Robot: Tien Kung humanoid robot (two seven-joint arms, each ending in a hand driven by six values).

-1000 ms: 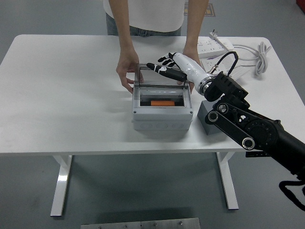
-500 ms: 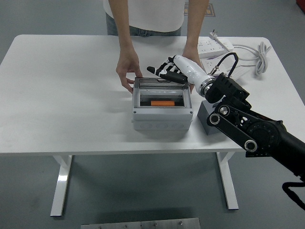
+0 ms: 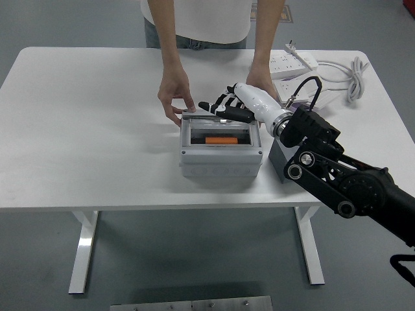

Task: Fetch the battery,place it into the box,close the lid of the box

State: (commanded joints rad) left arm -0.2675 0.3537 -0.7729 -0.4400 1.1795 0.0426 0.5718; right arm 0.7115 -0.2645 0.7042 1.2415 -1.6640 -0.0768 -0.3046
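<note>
A grey box point(image 3: 221, 159) stands mid-table with its clear lid point(image 3: 219, 127) still partly raised at the back. Through the uncovered opening an orange battery point(image 3: 220, 140) shows inside. My right hand point(image 3: 224, 110), white with black fingers, rests flat on the lid's far edge, fingers partly curled and holding nothing. A person at the far side has one hand point(image 3: 176, 95) at the box's back left corner and the other hand point(image 3: 262, 81) behind my wrist. My left arm is out of view.
A dark grey block point(image 3: 281, 162) sits right of the box under my forearm. A white power strip point(image 3: 292, 63) and coiled cable point(image 3: 353, 78) lie at the back right. The table's left half point(image 3: 84, 123) is bare.
The lid has swung partway down but is still raised off the opening, my right hand moving down and forward with it. The person's left-side hand stayed at the box corner.
</note>
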